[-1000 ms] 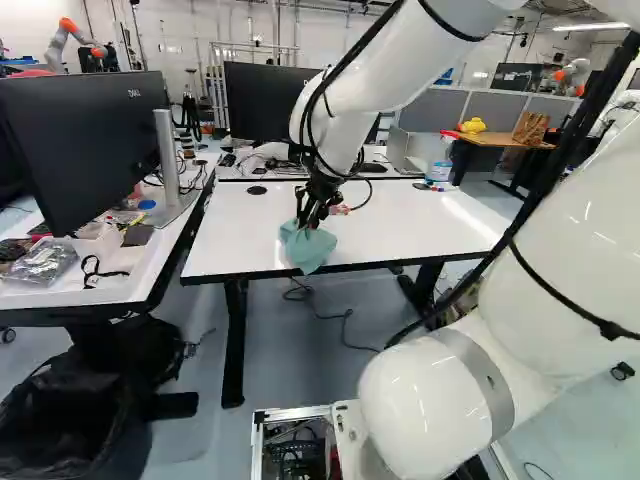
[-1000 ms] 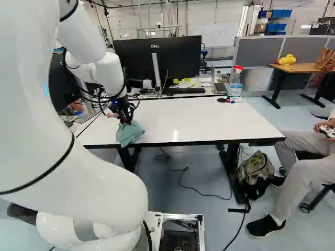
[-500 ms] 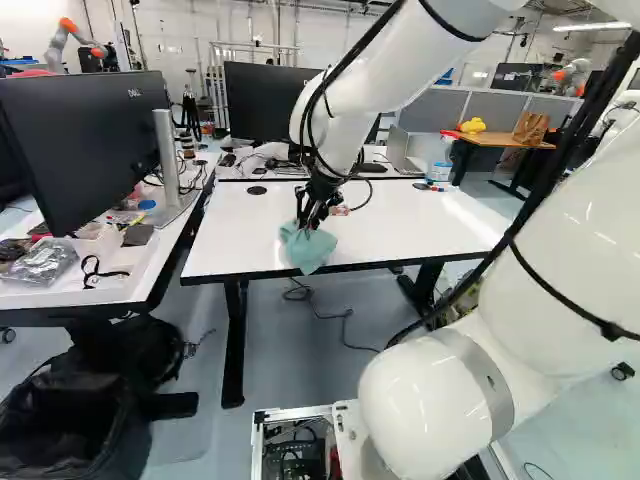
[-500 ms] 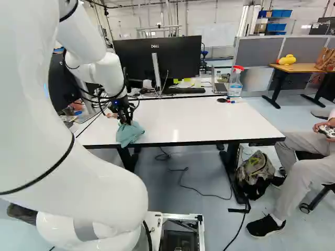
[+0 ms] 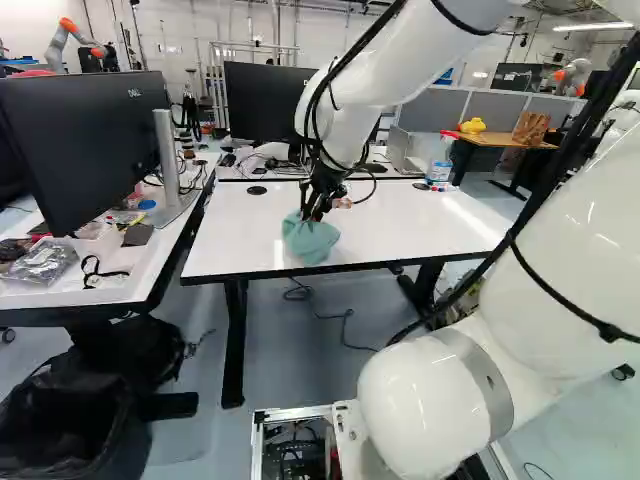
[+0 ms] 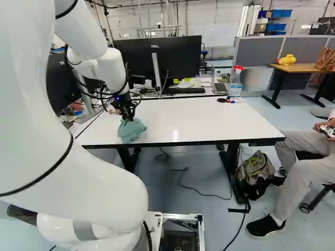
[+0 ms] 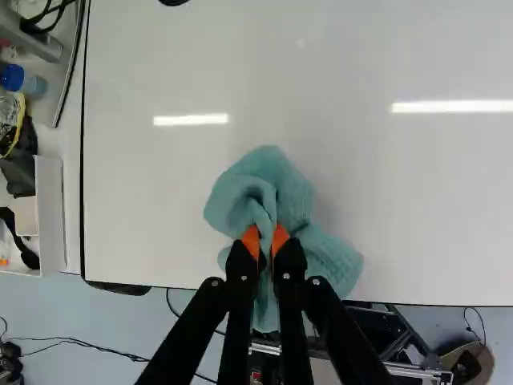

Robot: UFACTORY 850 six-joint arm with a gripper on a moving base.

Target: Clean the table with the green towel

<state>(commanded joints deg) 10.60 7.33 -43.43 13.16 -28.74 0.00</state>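
My gripper [image 5: 310,212] reaches down over the near left part of the white table [image 5: 400,225]. In the wrist view the gripper [image 7: 268,241] is shut on the green towel [image 7: 276,188], a fold of it pinched between the orange pads. The towel bunches ahead of the fingers and spreads to both sides, with some cloth under them. In the left base view the towel [image 5: 310,240] rests on the tabletop just behind its near edge.
A side desk [image 5: 110,285] with a monitor and clutter adjoins at the left. Behind the table stand another monitor [image 6: 157,57] and a spray bottle [image 6: 235,82]. A seated person is at the right of the right base view. Another robot [image 5: 75,38] stands far back.
The arm has shifted slightly away from the base, drawing the towel with it, so that the cloth which reached the table's near edge lies a little further in. The base has not moved.
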